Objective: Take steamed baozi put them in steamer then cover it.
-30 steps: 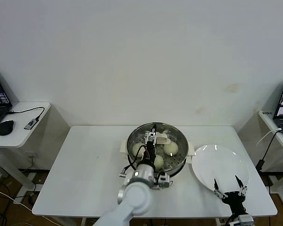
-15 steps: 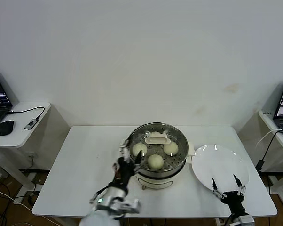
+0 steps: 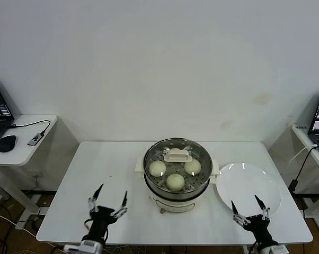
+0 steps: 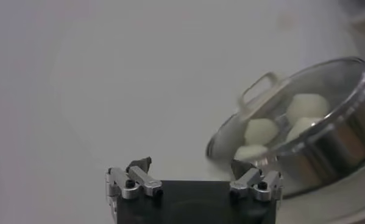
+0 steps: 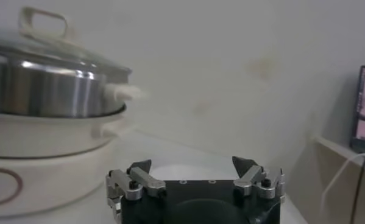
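Sitting closed on the table [image 3: 106,174], with the cover [image 3: 176,154] on the steamer [image 3: 176,186] and three steamed baozi [image 3: 175,181] visible through the glass; a fourth cannot be made out. Judged as the closing step, loading and covering apparently done. Nearer the robot than the steamer, left gripper [image 3: 107,203] to its left and right gripper [image 3: 249,210] by the white plate [image 3: 252,188], both spread wide and holding nothing; next move probably calls only for parking both arms.

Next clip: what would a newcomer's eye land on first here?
The shiny steel steamer at the white table's centre, three cream-white buns visible under its clear glass lid. Then the empty flat white plate on its right, and both open grippers, left and right, at the near edge.
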Tool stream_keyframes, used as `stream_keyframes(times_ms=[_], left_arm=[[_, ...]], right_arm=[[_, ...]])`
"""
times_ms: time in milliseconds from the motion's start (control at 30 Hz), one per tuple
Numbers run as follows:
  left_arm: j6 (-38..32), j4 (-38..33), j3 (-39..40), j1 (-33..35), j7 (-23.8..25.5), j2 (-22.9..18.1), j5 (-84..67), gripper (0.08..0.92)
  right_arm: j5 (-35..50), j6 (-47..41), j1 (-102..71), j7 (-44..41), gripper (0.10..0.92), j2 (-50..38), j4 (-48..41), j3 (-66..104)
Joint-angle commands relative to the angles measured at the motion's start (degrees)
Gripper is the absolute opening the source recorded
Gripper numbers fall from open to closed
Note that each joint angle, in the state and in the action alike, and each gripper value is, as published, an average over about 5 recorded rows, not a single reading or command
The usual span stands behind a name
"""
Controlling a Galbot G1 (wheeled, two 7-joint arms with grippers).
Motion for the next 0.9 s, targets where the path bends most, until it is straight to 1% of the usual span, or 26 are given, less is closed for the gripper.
stream_keyframes(times_ms=[33, 167, 467, 667, 900], left_arm=[[-9.92, 5.23, -7.7, 8.02, -3.69, -3.76, -21.66, 0.823], [-9.94, 5.68, -8.12, 8.52, -1.13, -4.74, -20.12, 0.823], [-8.96, 5.02, -7.34, 10.75, 1.69, -6.44, -17.11, 0.823], [-7.86, 4.74, -6.63, 11.1, 2.25, -7.49, -16.0, 0.823], [-7.33, 5.18, -6.73, 11.27, 3.43, -7.15, -15.35, 0.823]], right_arm=[[8.71, 0.63, -9.16, 3.89, 0.823, -6.91, 2.78, -5.7], [8.63, -0.14, -9.81, 5.64, 0.823, -6.67, 3.21, -7.71], [7.1, 0.59, -10.03, 7.33, 0.823, -6.29, 3.14, -9.75], [7.04, 1.29, -9.83, 7.82, 0.823, -5.91, 2.68, -10.43], [6.54, 1.48, -9.9, 8.13, 0.823, -5.57, 1.98, -10.82]])
